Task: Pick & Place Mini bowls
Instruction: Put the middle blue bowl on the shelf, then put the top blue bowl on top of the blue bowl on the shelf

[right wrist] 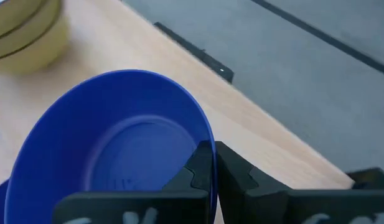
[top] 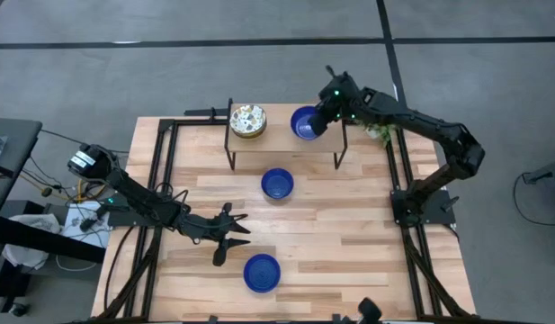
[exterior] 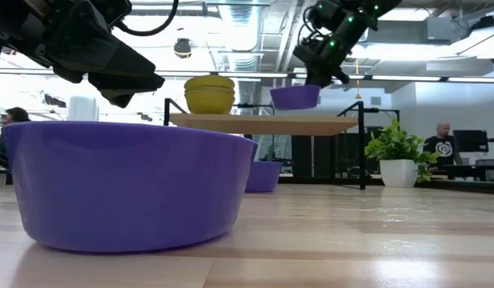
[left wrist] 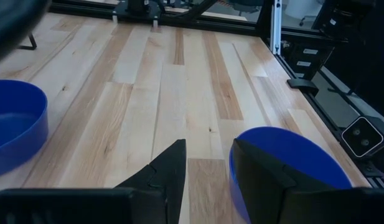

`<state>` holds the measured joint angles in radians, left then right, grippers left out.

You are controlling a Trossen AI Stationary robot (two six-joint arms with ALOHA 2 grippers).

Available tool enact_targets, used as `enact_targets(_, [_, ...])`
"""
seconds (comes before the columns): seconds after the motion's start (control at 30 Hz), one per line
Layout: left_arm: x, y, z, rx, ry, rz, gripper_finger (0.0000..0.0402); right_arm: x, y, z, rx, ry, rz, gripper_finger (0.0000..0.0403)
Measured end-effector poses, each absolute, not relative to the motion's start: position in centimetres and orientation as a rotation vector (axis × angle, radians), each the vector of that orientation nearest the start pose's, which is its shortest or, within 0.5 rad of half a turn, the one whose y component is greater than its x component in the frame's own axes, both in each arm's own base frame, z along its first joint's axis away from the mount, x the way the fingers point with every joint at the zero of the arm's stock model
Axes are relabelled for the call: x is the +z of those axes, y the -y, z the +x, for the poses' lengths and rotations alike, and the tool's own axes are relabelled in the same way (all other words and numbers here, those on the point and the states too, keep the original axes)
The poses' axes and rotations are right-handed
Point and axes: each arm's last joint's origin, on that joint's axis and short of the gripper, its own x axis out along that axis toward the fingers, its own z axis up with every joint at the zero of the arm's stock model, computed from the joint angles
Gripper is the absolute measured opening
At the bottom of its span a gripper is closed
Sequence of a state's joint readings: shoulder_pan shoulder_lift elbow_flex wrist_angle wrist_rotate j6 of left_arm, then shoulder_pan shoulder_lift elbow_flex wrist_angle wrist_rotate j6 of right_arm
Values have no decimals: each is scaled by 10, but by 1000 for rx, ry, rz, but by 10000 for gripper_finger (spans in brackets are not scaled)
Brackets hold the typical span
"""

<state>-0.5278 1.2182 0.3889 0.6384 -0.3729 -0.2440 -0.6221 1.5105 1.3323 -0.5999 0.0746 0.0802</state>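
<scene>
Three cream speckled bowls sit stacked (top: 247,121) on a small raised wooden shelf (top: 277,137) at the table's far side; the stack also shows in the low view (exterior: 209,94) and the right wrist view (right wrist: 30,31). My right gripper (top: 320,117) (right wrist: 215,152) is over the shelf, shut on a blue bowl (top: 303,123) (exterior: 295,97). A second blue bowl (top: 277,184) (left wrist: 14,124) rests on the table's middle. A third (top: 261,273) (left wrist: 291,162) (exterior: 126,184) rests near the near edge. My left gripper (top: 230,236) (left wrist: 207,174) hovers open just left of that third bowl. My right gripper pinches the blue bowl's rim (right wrist: 204,134) on its right side, one finger (right wrist: 201,168) inside the bowl and one outside. The fingers slant down from the table's right. The bowl sits level, right at the shelf top; whether it touches the shelf I cannot tell.
The shelf stands on thin black legs (top: 230,153), with the second blue bowl just in front of it. Black frame rails (top: 160,171) run along the table's left and right sides. Bare wood lies to the right of the near bowl (top: 349,243).
</scene>
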Motion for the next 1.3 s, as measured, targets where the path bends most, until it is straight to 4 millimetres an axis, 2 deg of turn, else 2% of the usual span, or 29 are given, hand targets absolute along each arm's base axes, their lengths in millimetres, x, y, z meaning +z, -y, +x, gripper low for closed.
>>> enact_targets(0.23, [193,107,205,-133,-190,-158,131,309,208,254,-765,-736,367,0])
enact_targets(0.5, [193,107,205,-133,-190,-157,131,284,218,266,-774,-800,413,0])
enact_targets(0.67, [193,107,205,-133,-191,-157,131,279,221,269,-774,-808,414,4])
enact_targets(0.93, [193,107,205,-133,-191,-156,131,281,219,266,-780,-815,409,57])
enact_targets(1.13, [193,107,205,-133,-191,-156,131,293,214,261,-777,-777,399,101])
enact_targets(1.3, [193,107,205,-132,-191,-156,131,311,205,253,-773,-719,379,124])
